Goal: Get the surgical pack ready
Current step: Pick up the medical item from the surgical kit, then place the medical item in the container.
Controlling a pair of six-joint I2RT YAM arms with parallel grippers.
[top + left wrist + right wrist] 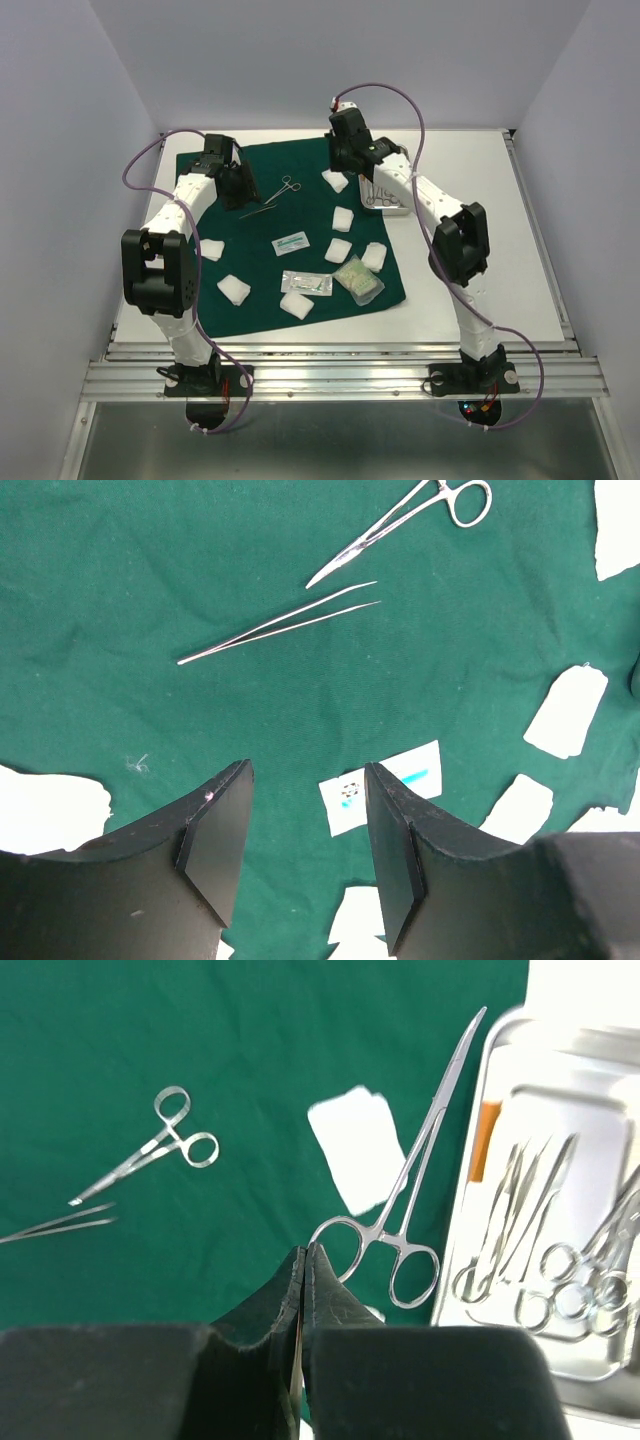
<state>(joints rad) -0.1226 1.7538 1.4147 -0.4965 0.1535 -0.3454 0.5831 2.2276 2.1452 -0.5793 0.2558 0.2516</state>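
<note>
The dark green drape [300, 215] lies spread on the table. My right gripper [305, 1250] is shut on one ring handle of a long pair of forceps [425, 1150], which slants up toward the steel tray [560, 1110]; the tray holds several more instruments. A gauze pad [355, 1145] lies under the forceps. My left gripper [308, 780] hangs open over the cloth with nothing between its fingers. Ahead of it lie thin tweezers [280, 625] and small forceps [400, 525]. A white packet [385, 785] lies below its fingers.
Several gauze pads [236, 289] are scattered over the drape. Sealed packets [306, 283] and a greenish pack [357, 279] lie near the front. The tray [385, 195] sits at the drape's right edge, on the white table [500, 230].
</note>
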